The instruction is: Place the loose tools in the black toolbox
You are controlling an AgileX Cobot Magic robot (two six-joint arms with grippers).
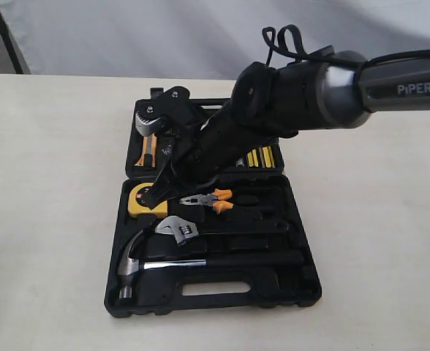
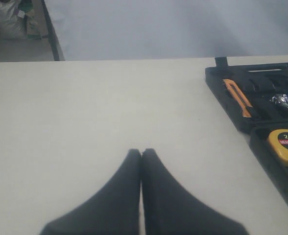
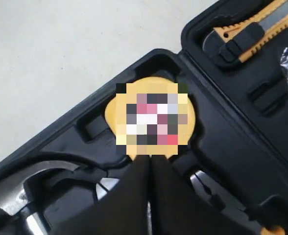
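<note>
The black toolbox (image 1: 303, 291) lies open on the table. The claw hammer (image 1: 200, 262) rests in its front recess, and the adjustable wrench (image 1: 177, 229) lies just behind it. The tape roll (image 1: 147, 119) in shiny wrap sits in the lid, partly hidden by the arm. My right gripper (image 1: 154, 194) is shut and empty, with its tips just above the yellow tape measure (image 3: 151, 117). The hammer head (image 3: 21, 188) and a bit of the wrench (image 3: 105, 188) show beside its fingers. My left gripper (image 2: 141, 152) is shut over bare table, to the left of the toolbox (image 2: 232, 112).
Orange-handled pliers (image 1: 209, 199) lie beside the tape measure (image 1: 143, 201). An orange utility knife (image 3: 247, 27) sits in the lid. The right arm (image 1: 332, 88) crosses above the lid from the right. Pale table surface (image 1: 47, 219) surrounds the case.
</note>
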